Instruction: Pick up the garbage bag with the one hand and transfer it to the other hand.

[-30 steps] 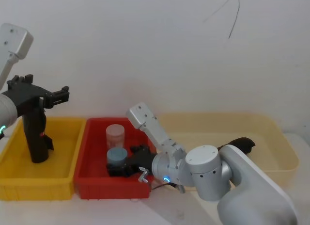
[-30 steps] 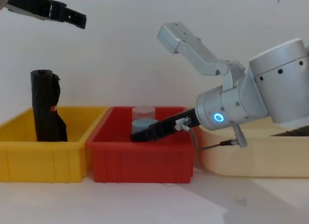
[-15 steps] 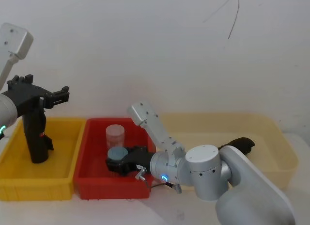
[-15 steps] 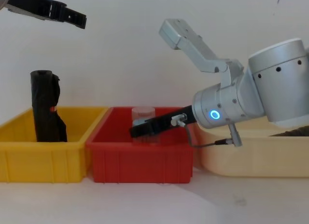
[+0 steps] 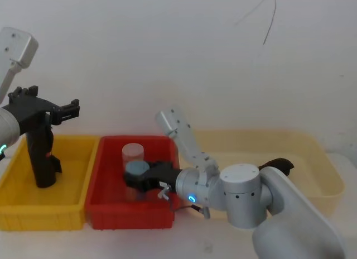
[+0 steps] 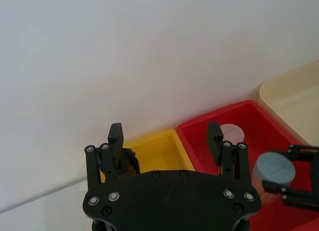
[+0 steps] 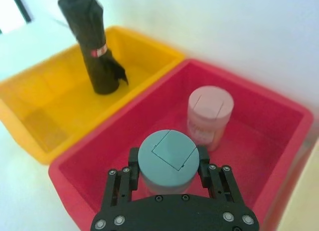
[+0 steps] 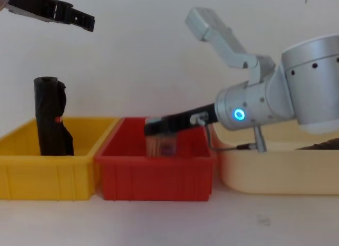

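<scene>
- The garbage bag (image 5: 41, 156), a loose, wrinkled black cylindrical roll of plastic film with a small red-and-white sticker, stands upright in the glossy yellow rectangular plastic bin (image 5: 72, 200), rising well above its rim.
- The left claw (image 8: 79, 18), matte black with two fingers, hangs well above the yellow bin, its jaws spread wide and holding nothing; it is apart from the garbage bag.
- The red rectangular plastic bin (image 5: 106, 211) sits just beside the yellow bin, their long walls touching or nearly so.
- The right claw (image 7: 167, 164), black on a rounded silver arm with a blue light ring (image 8: 239, 114), reaches over the red bin and is clamped on a squat grey-blue cylinder with a flat lid (image 7: 166, 159), one finger on each side.
- A pale pink translucent cylindrical jar (image 7: 210, 116) stands upright in the red bin, just beyond the grey-blue cylinder.
- A cream rounded plastic tub (image 5: 323, 158) lies beside the red bin, on the side away from the yellow bin; a dark object (image 5: 276, 165) rests inside it.
- All three containers rest on a pale, smooth tabletop (image 8: 159, 219).
</scene>
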Controlling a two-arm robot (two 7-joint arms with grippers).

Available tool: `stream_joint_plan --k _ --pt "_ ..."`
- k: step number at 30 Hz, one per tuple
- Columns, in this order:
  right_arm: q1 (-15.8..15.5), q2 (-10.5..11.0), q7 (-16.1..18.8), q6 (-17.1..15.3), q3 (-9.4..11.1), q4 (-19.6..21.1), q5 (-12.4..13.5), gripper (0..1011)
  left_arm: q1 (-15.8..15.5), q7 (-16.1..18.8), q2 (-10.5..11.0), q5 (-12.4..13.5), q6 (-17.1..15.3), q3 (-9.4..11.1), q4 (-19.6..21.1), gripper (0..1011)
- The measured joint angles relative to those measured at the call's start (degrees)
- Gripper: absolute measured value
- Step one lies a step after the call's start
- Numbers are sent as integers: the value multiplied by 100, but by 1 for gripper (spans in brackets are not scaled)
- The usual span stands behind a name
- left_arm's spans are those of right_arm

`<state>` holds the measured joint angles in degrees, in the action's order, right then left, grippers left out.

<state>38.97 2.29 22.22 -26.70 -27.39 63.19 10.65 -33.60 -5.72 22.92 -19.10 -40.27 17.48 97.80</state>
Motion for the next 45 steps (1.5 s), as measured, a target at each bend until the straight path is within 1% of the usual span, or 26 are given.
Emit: stream_joint_plan --k 1,2,4,9,11,14,16,17,18,21,22,24,25,27,31,35,36,37,39,40,42,43,44,45 --pt "-22 1 -28 1 53 87 35 664 0 0 0 0 0 0 0 1001" --pt "-22 1 -28 1 53 87 35 664 0 0 0 0 0 0 0 1001" --pt "-66 15 -100 11 177 272 116 664 0 0 0 0 0 0 0 1001" --pt "-134 58 -192 47 354 556 213 664 0 0 0 0 0 0 0 1001" --pt "-193 113 -270 93 507 789 291 664 0 0 0 0 0 0 0 1001" --pt "-251 167 -339 128 645 984 340 664 0 0 0 0 0 0 0 1001" --pt "-346 254 -431 187 832 1236 401 664 0 0 0 0 0 0 0 1001" --pt "-346 254 -431 187 832 1236 401 664 0 0 0 0 0 0 0 1001" --pt "-391 302 -480 221 919 1342 434 664 0 0 0 0 0 0 0 1001" --pt "-486 383 -538 268 1065 1515 472 664 0 0 0 0 0 0 0 1001" --pt "-544 440 -582 310 1154 1607 499 664 0 0 0 0 0 0 0 1001" --pt "-605 493 -611 354 1235 1691 519 664 0 0 0 0 0 0 0 1001" --pt "-679 554 -642 405 1325 1768 537 664 0 0 0 0 0 0 0 1001" --pt "-774 634 -674 484 1422 1856 561 664 0 0 0 0 0 0 0 1001" --pt "-933 756 -692 609 1554 1954 598 664 0 0 0 0 0 0 0 1001" --pt "-1079 862 -674 728 1625 1987 634 665 0 0 0 0 0 0 0 1001" --pt "-1131 903 -652 781 1643 1990 646 703 0 0 0 0 0 0 0 1001" --pt "-1131 903 -652 781 1643 1990 646 703 0 0 0 0 0 0 0 1001" --pt "-1190 942 -606 863 1651 1991 661 761 0 0 0 0 0 0 0 1001" --pt "-1234 968 -564 933 1647 1985 669 816 0 0 0 0 0 0 0 1001" --pt "-1274 990 -528 1007 1634 1974 672 846 0 0 0 0 0 0 0 1001" --pt "-1309 1002 -488 1092 1620 1964 674 906 0 0 0 0 0 0 0 1001" --pt "-1325 1010 -463 1148 1607 1958 674 906 0 0 0 0 0 0 0 1001" --pt "-1343 1016 -444 1196 1596 1954 674 938 0 0 0 0 0 0 0 1001"
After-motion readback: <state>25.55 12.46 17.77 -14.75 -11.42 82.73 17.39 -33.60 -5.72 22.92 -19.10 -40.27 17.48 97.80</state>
